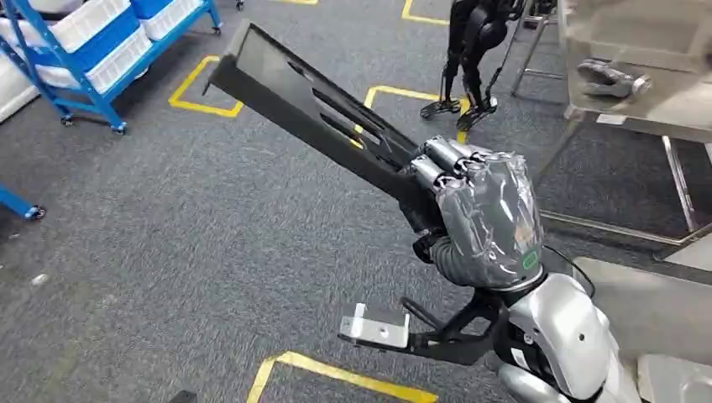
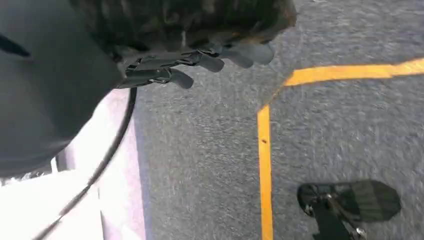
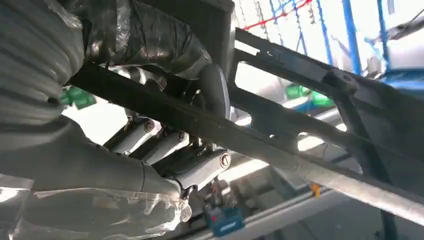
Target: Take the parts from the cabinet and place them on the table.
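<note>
Grey carpet (image 1: 168, 243) covers the floor, marked with yellow tape lines (image 1: 201, 105). A blue wheeled rack (image 1: 101, 50) of white bins stands to one side; opposite, what looks like a metal table (image 1: 638, 75).

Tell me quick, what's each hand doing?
Left hand: holds nothing, fingers curled; open or closed cannot be told.
Right hand: closed on the black part.

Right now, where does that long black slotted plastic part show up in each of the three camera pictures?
Head view: the long black slotted plastic part slants from the upper left down to the right hand at centre.
Left wrist view: not in it.
Right wrist view: it crosses the picture.
Shared landmark: the right hand's fingers holding it.
</note>
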`<state>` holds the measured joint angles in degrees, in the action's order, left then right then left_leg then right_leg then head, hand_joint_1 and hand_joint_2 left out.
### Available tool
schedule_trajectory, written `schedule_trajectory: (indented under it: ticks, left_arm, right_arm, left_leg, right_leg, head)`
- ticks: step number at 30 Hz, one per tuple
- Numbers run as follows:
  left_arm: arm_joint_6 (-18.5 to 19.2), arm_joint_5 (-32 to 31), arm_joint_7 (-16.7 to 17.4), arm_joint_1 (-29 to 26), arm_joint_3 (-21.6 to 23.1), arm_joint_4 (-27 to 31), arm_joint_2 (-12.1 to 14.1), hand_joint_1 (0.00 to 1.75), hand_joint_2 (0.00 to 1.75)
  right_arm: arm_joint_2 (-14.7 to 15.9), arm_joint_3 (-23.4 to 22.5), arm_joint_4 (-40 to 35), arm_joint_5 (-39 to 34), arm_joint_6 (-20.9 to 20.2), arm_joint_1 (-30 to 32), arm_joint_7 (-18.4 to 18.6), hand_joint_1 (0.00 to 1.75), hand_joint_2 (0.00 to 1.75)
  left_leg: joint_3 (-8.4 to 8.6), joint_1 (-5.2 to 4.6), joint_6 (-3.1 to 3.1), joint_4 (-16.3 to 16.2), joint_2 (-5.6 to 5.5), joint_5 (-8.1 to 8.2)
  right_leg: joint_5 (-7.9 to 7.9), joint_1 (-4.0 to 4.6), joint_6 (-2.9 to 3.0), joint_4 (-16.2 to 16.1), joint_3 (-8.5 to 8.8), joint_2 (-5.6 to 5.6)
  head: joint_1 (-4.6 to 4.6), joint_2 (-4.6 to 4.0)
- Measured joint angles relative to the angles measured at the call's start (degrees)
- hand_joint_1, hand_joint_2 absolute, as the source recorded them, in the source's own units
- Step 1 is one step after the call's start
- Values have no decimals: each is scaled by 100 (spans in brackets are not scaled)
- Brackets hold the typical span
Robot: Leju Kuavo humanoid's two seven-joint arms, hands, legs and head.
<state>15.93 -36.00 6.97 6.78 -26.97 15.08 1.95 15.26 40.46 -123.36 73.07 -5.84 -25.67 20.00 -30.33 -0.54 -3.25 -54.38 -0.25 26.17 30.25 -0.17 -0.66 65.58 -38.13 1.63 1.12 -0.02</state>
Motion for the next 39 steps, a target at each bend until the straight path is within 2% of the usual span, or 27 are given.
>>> schedule_trajectory:
  ticks: [2, 3, 5, 6, 7, 8, 9, 12, 13, 14, 15, 17, 18, 19, 21, 22, 23, 24, 27, 28, 29, 30, 32, 34, 37, 38, 39]
  left_arm:
    - [4, 0, 4, -25, 15, -7, -4, 0, 0]
    - [11, 0, 4, -31, 24, -7, -9, 0, 0]
    - [17, 0, 2, -26, 35, -7, -11, 0, 0]
    - [20, 2, 2, -22, 44, -7, -13, 0, 0]
    - [24, 7, 2, -22, 59, -7, -11, 0, 0]
    - [24, 13, 2, -29, 70, -9, 22, 0, 0]
    - [30, 17, 2, -25, 81, -11, 13, 0, 0]
    - [42, 59, 2, -18, 112, -24, -4, 0, 0]
    - [48, 61, 2, -9, 129, -28, -7, 0, 0]
    - [61, 70, 0, -9, 131, -31, -9, 0, 0]
    - [74, 76, -5, -10, 131, -33, -15, 0, 0]
    - [100, 89, -5, -21, 151, -39, -15, 0, 0]
    - [144, 105, -9, -29, 179, -39, -15, 0, 0]
    - [177, 114, -13, -35, 203, -42, -13, 0, 0]
    - [245, 122, -13, -25, 256, -42, 0, 0, 0]
    - [279, 131, -13, -13, 273, -42, 26, 0, 0]
    - [299, 136, -13, 1, 293, -42, 57, 0, 0]
    - [317, 136, -13, 4, 326, -42, 67, 0, 0]
    - [367, 173, -11, 22, 402, -42, 144, 0, 0]
    - [372, 201, -11, 23, 407, -42, 149, 0, 0]
    - [376, 241, -11, 30, 409, -42, 151, 0, 0]
    - [389, 284, -13, 28, 411, -42, 160, 0, 0]
    - [444, 317, -11, -7, 431, -44, 164, 0, 0]
    - [474, 348, -9, -27, 461, -46, 170, 0, 0]
    - [479, 413, -11, -21, 477, -50, 168, 0, 0]
    - [481, 428, -13, -21, 492, -50, 170, 0, 0]
    - [479, 435, -11, -28, 501, -55, 190, 0, 0]
  right_arm:
    - [0, 0, 24, 2, 0, 14, 2, 171, 175]
    - [0, 0, 35, 2, 0, 14, 0, 171, 175]
    - [0, 0, 59, 2, 0, 12, 2, 171, 175]
    - [0, 0, 68, 4, -2, 4, 2, 171, 175]
    - [2, 0, 79, 24, -11, -7, 13, 171, 175]
    - [0, 2, 92, 61, -28, -21, 26, 171, 175]
    - [-4, 2, 92, 107, -39, -35, 41, 171, 175]
    - [0, 2, 107, 407, -204, -133, 125, 171, 175]
    - [4, 2, 105, 529, -293, -185, 138, 171, 175]
    - [11, 2, 101, 652, -368, -248, 144, 171, 175]
    - [11, 2, 98, 793, -496, -320, 149, 171, 175]
    - [61, 2, 96, 1131, -810, -479, 142, 171, 175]
    - [118, 2, 83, 1324, -1044, -600, 127, 171, 175]
    - [190, 2, 70, 1485, -1306, -760, 89, 171, 175]
    - [382, 2, 24, 1635, -1811, -1129, 9, 171, 175]
    - [485, 2, 2, 1650, -2014, -1335, -63, 171, 175]
    - [601, 2, -9, 1661, -2200, -1537, -138, 171, 175]
    - [720, 2, -13, 1670, -2386, -1719, -203, 171, 175]
    - [1081, -15, 6, 1670, -2679, -2034, -289, 171, 175]
    - [1224, -37, 22, 1659, -2754, -2128, -289, 171, 175]
    - [1341, -79, 35, 1648, -2807, -2221, -280, 171, 175]
    - [1476, -149, 85, 1622, -2852, -2346, -269, 171, 175]
    - [1734, -293, 206, 1600, -2894, -2540, -199, 171, 175]
    - [1976, -466, 352, 1569, -2931, -2664, -149, 171, 175]
    - [2346, -748, 534, 1567, -3064, -2824, -100, 171, 175]
    - [2457, -840, 579, 1567, -3069, -2859, -98, 171, 175]
    - [2548, -920, 632, 1567, -3073, -2881, -96, 171, 175]
  left_leg:
    - [-18, 12, 20, -35, 149, 24]
    - [-37, 27, 41, -68, 226, 41]
    - [-69, 78, 109, -169, 345, 102]
    - [-89, 114, 158, -257, 400, 154]
    - [-118, 123, 226, -368, 439, 221]
    - [-175, 84, 303, -456, 469, 279]
    - [-195, 76, 325, -535, 508, 303]
    - [-187, 121, 383, -525, 646, 293]
    - [-221, 152, 420, -588, 533, 388]
    - [-298, 160, 417, -802, 311, 573]
    - [-463, 155, 408, -1178, 191, 798]
    - [-859, 151, 381, -2012, 102, 1136]
    - [-991, 144, 352, -2248, 82, 1153]
    - [-987, 125, 315, -2203, 76, 1029]
    - [-673, 88, 238, -1500, 5, 550]
    - [-441, 83, 203, -1005, -154, 300]
    - [-305, 80, 182, -699, -466, 296]
    - [-233, 64, 190, -586, -488, 287]
    - [-213, -8, 158, -508, -312, 255]
    - [-180, 64, 101, -360, -219, 161]
    - [-157, 38, 92, -302, -146, 118]
    - [-170, 30, 56, -283, -83, 90]
    - [-220, 23, 53, -306, 69, 90]
    - [-257, 26, 49, -334, 218, 93]
    - [-288, 46, 72, -408, 381, 127]
    - [-286, 53, 99, -449, 432, 164]
    - [-296, 6, 147, -497, 496, 197]
  right_leg:
    - [308, -53, -54, 808, -381, -91]
    - [288, -88, -92, 939, -455, -108]
    - [-90, -164, -187, 421, -186, -166]
    - [-334, -204, -247, -84, 85, -256]
    - [-381, -220, -310, -492, 263, -454]
    - [-318, -132, -254, -430, 287, -527]
    - [-323, -150, -120, -423, 238, -420]
    - [-354, -118, 4, -403, 168, -260]
    - [-378, -134, 44, -419, 171, -208]
    - [-395, -132, 71, -428, 162, -157]
    - [-410, -127, 96, -431, 150, -107]
    - [-435, -88, 133, -431, 120, 23]
    - [-444, -69, 146, -431, 110, 97]
    - [-452, -59, 154, -431, 108, 173]
    - [-471, -59, 152, -430, 109, 321]
    - [-485, -73, 141, -431, 108, 392]
    - [-503, -91, 112, -431, 90, 454]
    - [-528, -94, 71, -432, 63, 531]
    - [-631, -178, -82, -524, 18, 725]
    - [-611, -152, -85, -505, 5, 612]
    - [-503, -122, -70, -417, -43, 224]
    - [-259, -94, -82, -119, -171, -21]
    - [172, -94, -127, 737, -524, -100]
    - [190, -100, -171, 1012, -604, -110]
    - [-340, -106, -201, -35, 19, -245]
    - [-433, -100, -199, -540, 281, -392]
    - [-427, -42, -120, -609, 292, -441]
  head:
    - [6, -2]
    - [4, -2]
    - [4, -2]
    - [9, -2]
    - [11, -2]
    - [39, -2]
    - [6, -2]
    - [-9, 0]
    - [-9, -2]
    - [-22, -2]
    - [-35, -2]
    - [-39, -2]
    - [-37, -2]
    - [-35, -2]
    - [-35, -2]
    - [-35, -2]
    - [-35, -2]
    - [-26, -2]
    - [-39, -2]
    - [-31, -2]
    - [-26, -2]
    - [-9, -2]
    - [-2, 0]
    - [6, -2]
    - [20, -2]
    - [20, -2]
    - [11, -2]
